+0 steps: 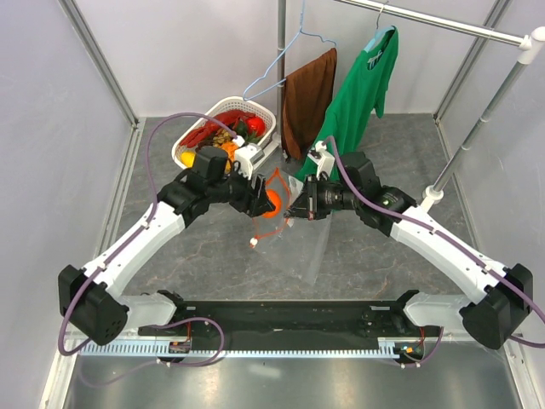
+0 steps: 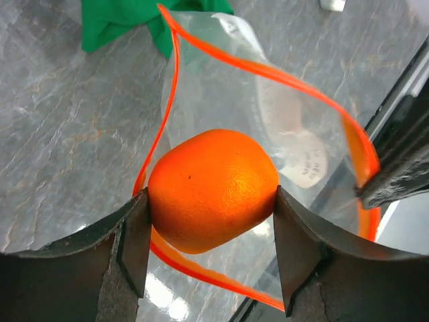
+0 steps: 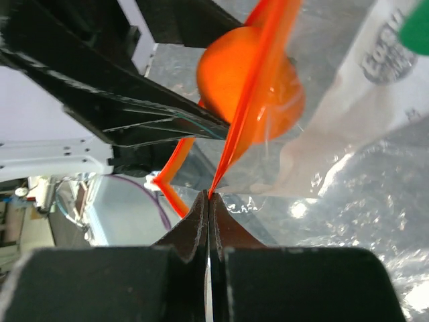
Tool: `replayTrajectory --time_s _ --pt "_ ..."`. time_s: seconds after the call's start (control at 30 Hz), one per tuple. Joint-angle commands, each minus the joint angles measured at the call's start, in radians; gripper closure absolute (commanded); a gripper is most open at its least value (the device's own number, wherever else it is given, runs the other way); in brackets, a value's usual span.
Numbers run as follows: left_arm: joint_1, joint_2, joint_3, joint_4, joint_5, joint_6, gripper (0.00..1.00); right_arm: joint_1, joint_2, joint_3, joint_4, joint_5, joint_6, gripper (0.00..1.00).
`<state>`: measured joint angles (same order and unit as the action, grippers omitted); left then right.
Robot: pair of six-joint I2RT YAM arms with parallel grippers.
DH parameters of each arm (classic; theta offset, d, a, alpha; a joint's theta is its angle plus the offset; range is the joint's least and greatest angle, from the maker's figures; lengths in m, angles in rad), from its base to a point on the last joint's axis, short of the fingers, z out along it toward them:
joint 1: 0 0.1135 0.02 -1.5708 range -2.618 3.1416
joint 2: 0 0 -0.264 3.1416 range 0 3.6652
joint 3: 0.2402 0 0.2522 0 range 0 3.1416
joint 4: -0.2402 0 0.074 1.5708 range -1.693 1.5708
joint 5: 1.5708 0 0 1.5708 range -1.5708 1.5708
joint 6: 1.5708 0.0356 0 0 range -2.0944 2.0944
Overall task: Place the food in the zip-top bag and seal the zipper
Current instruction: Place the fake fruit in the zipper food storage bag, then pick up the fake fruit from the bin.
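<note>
**Left end effector** (image 2: 212,201), jaws wide apart, clamps the orange ball (image 2: 209,176) at the open mouth of the zip-top bag (image 2: 285,124). **Right end effector** (image 3: 208,200), at 3 o'clock of the ball in the top view, is fully closed, pinching the zipper (image 3: 258,87). The bag hangs above the bench (image 1: 213,256), between the two arms.

I see a grey marbled worktop (image 1: 204,256) boxed in by pale walls (image 1: 51,119), evenly lit, with a green shirt (image 1: 362,94), a brown cloth (image 1: 308,98) and a blue hanger (image 1: 272,61) hanging at the back near a metal rail (image 1: 443,24).
</note>
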<state>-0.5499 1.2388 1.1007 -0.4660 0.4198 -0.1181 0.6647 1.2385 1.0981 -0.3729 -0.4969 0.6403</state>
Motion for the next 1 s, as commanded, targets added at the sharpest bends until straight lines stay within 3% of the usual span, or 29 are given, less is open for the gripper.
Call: replayTrajectory --time_s 0.0,0.03,0.07,0.1,0.17,0.37,0.53,0.6,0.7,0.83,0.97 --pt "-0.021 -0.022 0.129 -0.098 -0.023 0.11 0.45 0.003 -0.043 0.04 0.061 -0.1 0.053 1.0" --pt "-0.021 -0.033 0.142 -0.115 0.011 0.116 0.23 0.004 -0.053 0.037 0.065 -0.106 0.062 1.0" --pt "-0.021 -0.042 0.163 -0.147 0.023 0.145 0.13 0.003 -0.059 0.036 0.063 -0.1 0.064 1.0" --pt "-0.021 -0.051 0.174 -0.164 0.034 0.153 0.05 0.003 -0.071 0.022 0.065 -0.094 0.064 1.0" --pt "-0.021 -0.068 0.203 -0.207 0.095 0.179 0.0 0.0 -0.082 0.0 0.065 -0.074 0.065 1.0" --pt "-0.009 -0.105 0.248 -0.306 0.159 0.164 0.0 -0.031 -0.102 -0.063 0.072 -0.068 0.064 1.0" --pt "0.152 -0.139 0.246 -0.235 0.045 0.08 0.04 -0.086 -0.128 -0.084 0.048 -0.051 0.052 1.0" --pt "0.182 -0.096 0.248 -0.221 -0.113 0.068 0.04 -0.091 -0.142 -0.102 0.046 -0.034 0.052 1.0" --pt "0.244 -0.012 0.248 -0.171 -0.223 -0.009 0.04 -0.093 -0.146 -0.118 0.046 -0.019 0.055 1.0" --pt "0.294 0.106 0.26 -0.089 -0.251 -0.124 0.01 -0.094 -0.145 -0.115 0.046 -0.009 0.056 1.0" --pt "0.358 0.212 0.272 -0.022 -0.231 -0.085 0.01 -0.096 -0.151 -0.113 0.04 -0.009 0.056 1.0"
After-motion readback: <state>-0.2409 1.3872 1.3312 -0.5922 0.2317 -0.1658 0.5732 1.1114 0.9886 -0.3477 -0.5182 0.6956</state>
